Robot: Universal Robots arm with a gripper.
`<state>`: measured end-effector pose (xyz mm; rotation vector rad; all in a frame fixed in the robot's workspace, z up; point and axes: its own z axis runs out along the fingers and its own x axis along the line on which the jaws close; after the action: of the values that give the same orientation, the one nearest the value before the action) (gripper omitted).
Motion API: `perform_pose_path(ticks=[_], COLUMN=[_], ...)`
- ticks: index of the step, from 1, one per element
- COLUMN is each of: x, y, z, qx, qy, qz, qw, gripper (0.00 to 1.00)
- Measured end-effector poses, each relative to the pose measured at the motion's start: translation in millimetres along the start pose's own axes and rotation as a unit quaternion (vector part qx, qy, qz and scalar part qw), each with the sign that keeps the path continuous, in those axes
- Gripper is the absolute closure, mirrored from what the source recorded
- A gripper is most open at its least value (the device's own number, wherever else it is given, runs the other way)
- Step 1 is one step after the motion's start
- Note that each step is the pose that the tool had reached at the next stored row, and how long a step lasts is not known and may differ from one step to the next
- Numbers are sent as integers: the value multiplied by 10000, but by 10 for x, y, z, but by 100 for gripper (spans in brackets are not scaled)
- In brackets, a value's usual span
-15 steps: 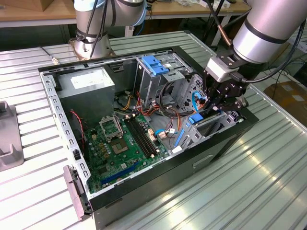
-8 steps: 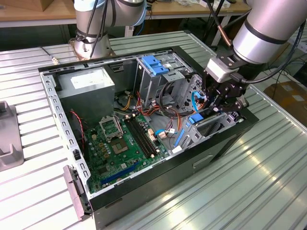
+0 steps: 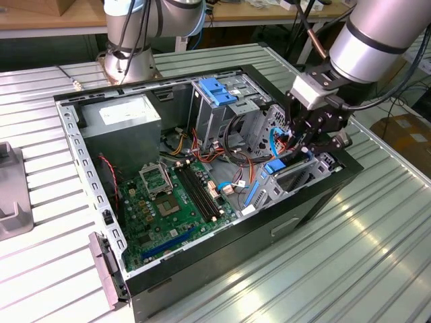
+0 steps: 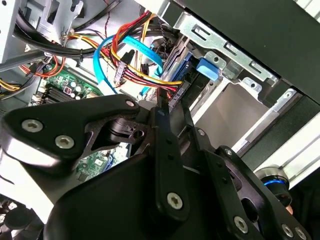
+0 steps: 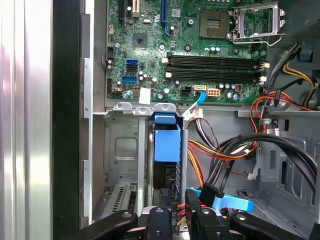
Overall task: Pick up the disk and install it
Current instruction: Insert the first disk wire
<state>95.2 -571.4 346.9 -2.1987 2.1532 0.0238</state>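
Note:
The disk point(image 3: 273, 168) stands on edge in the drive bay at the exterior view's right end of the open computer case, its blue rail facing up. In the first wrist view the disk point(image 5: 166, 142) sits in a slot between two metal bay walls. My gripper point(image 3: 301, 149) reaches down into the bay at the disk's cable end. In the second wrist view the black fingers point(image 4: 162, 130) lie close together on the disk point(image 4: 181, 80) edge. The gripper point(image 5: 178, 212) is not yet shut on the disk.
A bundle of red, yellow and black cables point(image 5: 225, 150) and a blue flat cable point(image 4: 107, 55) crowd the space beside the bay. The motherboard point(image 3: 175, 202) lies on the case floor, the power-supply box point(image 3: 128, 118) behind it. A blue caddy point(image 3: 217, 91) tops the upper bay.

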Motion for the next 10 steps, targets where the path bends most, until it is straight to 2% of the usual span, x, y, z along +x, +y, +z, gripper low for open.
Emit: perform_pose_path(ticks=[3,4,5,6,7,10], x=[-20,-26,-26,-26,-26,-9], y=[-4,-8,-14,-24,-48,-184], z=[-37,-37,-38,-37,-37,-32], qx=[0,-2,-6,-13,-30,-120], qy=[-4,-8,-17,-26,-34,-45], qz=[0,0,0,2,3,9], qw=[10000,10000,10000,10000,10000,9999], gripper=[74,76,82,82,89,90])
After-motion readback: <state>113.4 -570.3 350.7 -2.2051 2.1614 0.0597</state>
